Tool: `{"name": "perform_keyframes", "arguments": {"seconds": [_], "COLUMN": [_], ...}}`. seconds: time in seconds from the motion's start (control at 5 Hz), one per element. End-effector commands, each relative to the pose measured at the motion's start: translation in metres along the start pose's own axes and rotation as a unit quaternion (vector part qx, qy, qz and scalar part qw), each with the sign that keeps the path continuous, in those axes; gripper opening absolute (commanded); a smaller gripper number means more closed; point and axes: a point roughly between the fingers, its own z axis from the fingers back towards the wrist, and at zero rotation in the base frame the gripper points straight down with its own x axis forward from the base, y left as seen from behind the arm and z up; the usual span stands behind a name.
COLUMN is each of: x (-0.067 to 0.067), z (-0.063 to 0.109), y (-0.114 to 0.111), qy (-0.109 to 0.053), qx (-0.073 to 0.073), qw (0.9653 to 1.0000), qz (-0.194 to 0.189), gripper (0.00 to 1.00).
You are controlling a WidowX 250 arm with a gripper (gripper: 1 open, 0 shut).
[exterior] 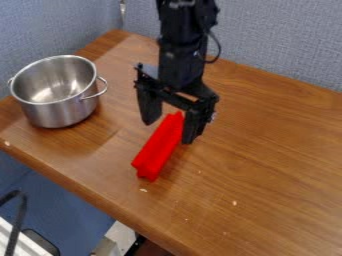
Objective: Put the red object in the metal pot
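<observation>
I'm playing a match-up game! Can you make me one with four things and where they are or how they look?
1. metal pot
2. red block
3. tool
4. table

A. open, over the block's far end
B. brown, under the pot and block
C. shiny, round, at the left of the picture
D. long, lying outside the pot

Pairs: 1-C, 2-D, 3-A, 4-B

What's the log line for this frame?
fingers: open, over red object's far end | red object: on table | metal pot: red object not inside
</observation>
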Motion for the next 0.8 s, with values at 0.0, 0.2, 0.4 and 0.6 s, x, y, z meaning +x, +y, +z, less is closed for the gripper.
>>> {"name": "perform_keyframes", "arguments": {"seconds": [0.0,0.2,0.4,0.6], "x": [-0.001,-0.002,-0.003,-0.004], "z": [-0.004,-0.016,-0.026,-0.037], "y": [0.014,0.02,0.024,0.027], "qy": [-0.042,-0.065,-0.075,-0.076], "qx": [0.024,0.037,0.037,0.026], "qw": [0.9988,0.9971,0.9963,0.9964], "qz": [0.008,0.013,0.018,0.028], "gripper": [1.0,1.0,1.0,1.0]}}
